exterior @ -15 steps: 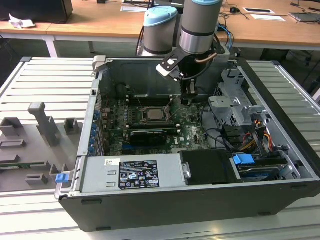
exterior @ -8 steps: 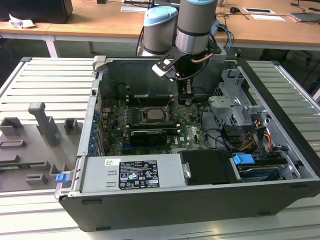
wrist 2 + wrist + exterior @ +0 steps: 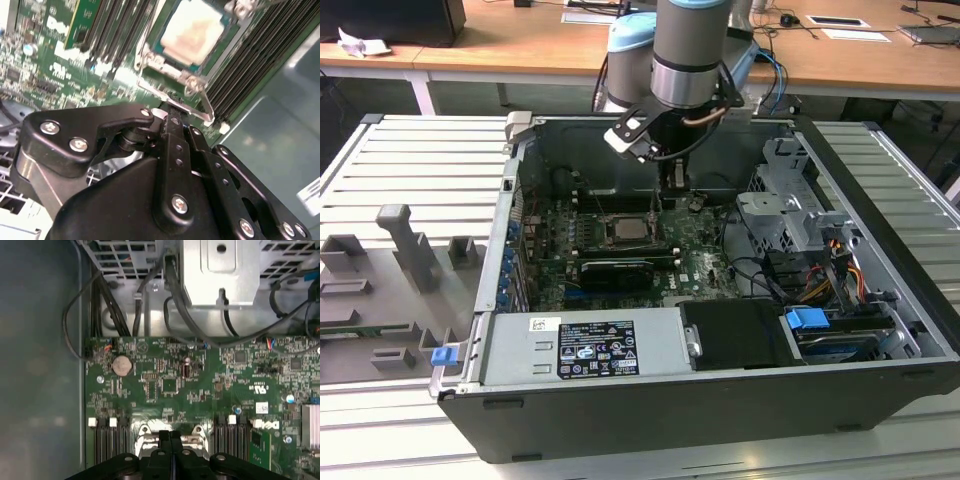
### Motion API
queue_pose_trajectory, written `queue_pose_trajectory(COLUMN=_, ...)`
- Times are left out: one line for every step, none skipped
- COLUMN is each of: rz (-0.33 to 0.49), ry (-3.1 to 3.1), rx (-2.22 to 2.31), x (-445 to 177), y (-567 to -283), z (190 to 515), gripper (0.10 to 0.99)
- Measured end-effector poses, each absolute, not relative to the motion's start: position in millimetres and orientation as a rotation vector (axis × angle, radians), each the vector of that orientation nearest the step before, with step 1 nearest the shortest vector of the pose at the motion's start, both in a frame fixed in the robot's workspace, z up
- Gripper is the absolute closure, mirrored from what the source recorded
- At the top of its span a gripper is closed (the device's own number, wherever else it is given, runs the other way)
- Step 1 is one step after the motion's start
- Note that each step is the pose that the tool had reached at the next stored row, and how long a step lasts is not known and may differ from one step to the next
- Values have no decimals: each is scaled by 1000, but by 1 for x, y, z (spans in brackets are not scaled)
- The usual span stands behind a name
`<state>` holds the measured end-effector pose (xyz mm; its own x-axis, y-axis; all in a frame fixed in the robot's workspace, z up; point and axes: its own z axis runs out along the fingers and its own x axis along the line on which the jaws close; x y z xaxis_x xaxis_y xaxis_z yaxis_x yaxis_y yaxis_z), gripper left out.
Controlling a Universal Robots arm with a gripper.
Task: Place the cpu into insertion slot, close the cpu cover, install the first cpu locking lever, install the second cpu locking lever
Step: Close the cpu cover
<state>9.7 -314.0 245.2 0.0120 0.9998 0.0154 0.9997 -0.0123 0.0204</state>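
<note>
Ext. view: gripper (image 3: 672, 188) hangs in upper centre of frame inside the pc case (image 3: 720, 420), just beside the insertion slot (image 3: 610, 246) at mid-board, where the cpu (image 3: 627, 229) lies flat. Second wrist view: cpu (image 3: 192, 32) sits in the slot w/ cpu cover (image 3: 150, 61) standing open beside it; fingers (image 3: 175, 142) clenched together, nothing seen between, tip at the cover's edge. First wrist view: fingers (image 3: 164, 439) pressed tight together, green motherboard (image 3: 170, 385) beyond.
</note>
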Motion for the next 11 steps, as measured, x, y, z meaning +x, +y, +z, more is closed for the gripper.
queue_pose_trajectory(rz=40, ry=2205, rx=2232, x=8, y=-314, z=245, gripper=980)
queue_pose_trajectory(rz=39, ry=2205, rx=2232, x=5, y=-314, z=244, gripper=980)
queue_pose_trajectory(rz=40, ry=2205, rx=2232, x=3, y=-314, z=241, gripper=980)
queue_pose_trajectory(rz=40, ry=2205, rx=2232, x=2, y=-314, z=239, gripper=980)
queue_pose_trajectory(rz=40, ry=2205, rx=2232, x=2, y=-314, z=238, gripper=980)
queue_pose_trajectory(rz=39, ry=2205, rx=2232, x=1, y=-314, z=236, gripper=980)
queue_pose_trajectory(rz=39, ry=2205, rx=2232, x=-1, y=-313, z=233, gripper=980)
queue_pose_trajectory(rz=39, ry=2205, rx=2232, x=-3, y=-313, z=233, gripper=980)
queue_pose_trajectory(rz=39, ry=2205, rx=2232, x=-5, y=-313, z=233, gripper=980)
queue_pose_trajectory(rz=39, ry=2205, rx=2232, x=-8, y=-313, z=232, gripper=980)
queue_pose_trajectory(rz=39, ry=2205, rx=2232, x=-15, y=-313, z=232, gripper=980)
